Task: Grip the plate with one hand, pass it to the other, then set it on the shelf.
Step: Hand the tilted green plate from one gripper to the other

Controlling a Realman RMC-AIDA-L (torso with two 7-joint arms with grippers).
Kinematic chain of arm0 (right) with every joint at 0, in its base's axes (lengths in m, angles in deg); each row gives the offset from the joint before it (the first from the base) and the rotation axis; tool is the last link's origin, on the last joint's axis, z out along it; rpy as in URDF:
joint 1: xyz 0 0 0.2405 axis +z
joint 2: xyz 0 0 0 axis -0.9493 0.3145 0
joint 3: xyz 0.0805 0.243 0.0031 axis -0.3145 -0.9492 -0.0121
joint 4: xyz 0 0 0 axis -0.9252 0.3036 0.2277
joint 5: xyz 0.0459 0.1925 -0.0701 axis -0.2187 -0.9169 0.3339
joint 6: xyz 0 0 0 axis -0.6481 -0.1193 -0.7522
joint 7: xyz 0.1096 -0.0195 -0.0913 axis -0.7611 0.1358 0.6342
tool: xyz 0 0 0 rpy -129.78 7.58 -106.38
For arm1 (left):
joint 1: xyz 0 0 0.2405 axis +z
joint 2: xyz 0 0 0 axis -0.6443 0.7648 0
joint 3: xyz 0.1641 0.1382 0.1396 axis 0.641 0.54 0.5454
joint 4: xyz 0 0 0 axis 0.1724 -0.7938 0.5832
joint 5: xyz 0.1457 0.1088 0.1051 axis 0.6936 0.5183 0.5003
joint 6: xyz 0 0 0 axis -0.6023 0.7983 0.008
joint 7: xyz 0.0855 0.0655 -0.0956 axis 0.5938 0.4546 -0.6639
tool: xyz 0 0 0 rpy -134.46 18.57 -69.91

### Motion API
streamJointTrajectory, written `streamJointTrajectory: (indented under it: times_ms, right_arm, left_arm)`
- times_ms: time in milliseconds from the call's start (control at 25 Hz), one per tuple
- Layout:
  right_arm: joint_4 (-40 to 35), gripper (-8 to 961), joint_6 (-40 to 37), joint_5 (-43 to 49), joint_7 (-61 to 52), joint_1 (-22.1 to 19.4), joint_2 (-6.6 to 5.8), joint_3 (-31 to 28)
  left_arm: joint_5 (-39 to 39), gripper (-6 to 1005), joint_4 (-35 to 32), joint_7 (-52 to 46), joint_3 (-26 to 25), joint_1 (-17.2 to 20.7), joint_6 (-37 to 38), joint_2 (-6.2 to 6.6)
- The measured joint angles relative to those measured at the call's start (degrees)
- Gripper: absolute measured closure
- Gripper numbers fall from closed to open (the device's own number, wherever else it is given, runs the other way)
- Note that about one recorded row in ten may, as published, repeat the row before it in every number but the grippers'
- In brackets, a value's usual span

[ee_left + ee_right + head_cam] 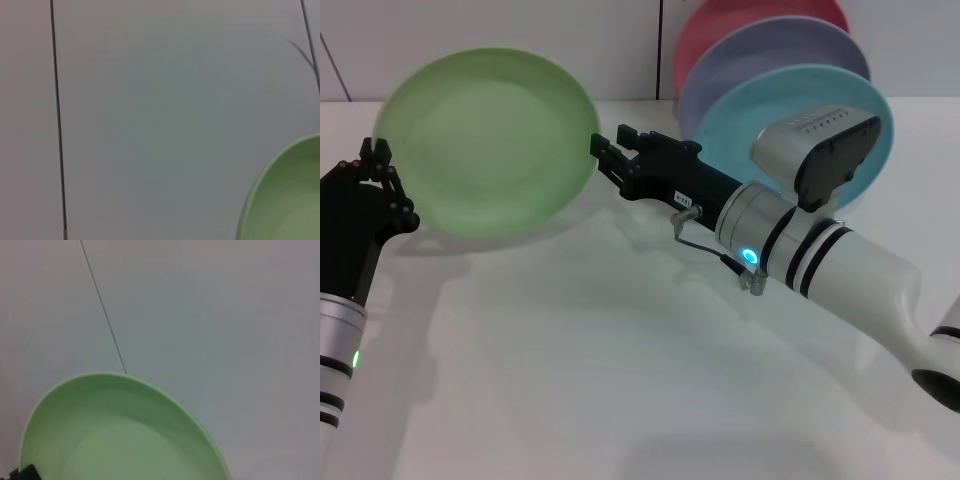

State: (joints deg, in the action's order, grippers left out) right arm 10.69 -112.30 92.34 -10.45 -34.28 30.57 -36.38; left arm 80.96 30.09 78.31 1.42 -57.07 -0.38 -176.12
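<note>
The light green plate (488, 140) is held up off the white table, tilted with its face toward the head camera. My left gripper (375, 170), on the slim green-lit arm, is shut on its left rim. My right gripper (603, 150), on the thick banded arm with the blue light, is at the plate's right rim with its fingers apart on either side of the edge. The plate also shows in the left wrist view (290, 200) and the right wrist view (120, 435). A thin cable shows under my right arm.
A turquoise plate (750, 110), a lavender plate (760, 55) and a pink plate (720, 20) stand upright at the back right, behind my right arm. The white table (580, 380) stretches out in front. A panelled wall is behind.
</note>
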Motion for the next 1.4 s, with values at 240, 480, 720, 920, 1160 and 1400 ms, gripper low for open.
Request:
streamJointTrajectory:
  times_ms: [240, 480, 720, 920, 1160, 1400]
  right_arm:
    - [-0.21, 579, 0.19, 0.00, -0.01, 0.25, 0.00, -0.02]
    - [-0.25, 581, 0.19, 0.00, -0.09, 0.01, 0.00, 0.28]
    - [-0.24, 579, 0.19, 0.00, -0.11, -0.61, 0.00, 0.51]
    - [-0.13, 578, 0.17, 0.00, -0.10, -1.53, 0.00, 0.56]
    - [0.01, 576, 0.11, 0.00, -0.10, -1.89, 0.00, 0.61]
    - [0.02, 576, 0.15, 0.00, 0.01, -1.89, 0.00, 0.76]
  left_arm:
    - [0.00, 910, 0.00, 0.00, 0.57, 0.05, 0.05, 0.00]
    - [0.00, 908, 0.00, -0.08, 1.09, 0.22, 0.05, 0.00]
    - [-0.05, 907, 0.23, -0.05, 1.90, 0.34, 0.09, 0.00]
    - [-0.10, 906, 0.66, 0.02, 2.08, 0.60, 0.13, 0.00]
    - [-0.09, 905, 0.70, 0.02, 2.39, 0.69, 0.13, 0.01]
    - [-0.09, 904, 0.70, 0.02, 3.26, 0.61, 0.13, 0.01]
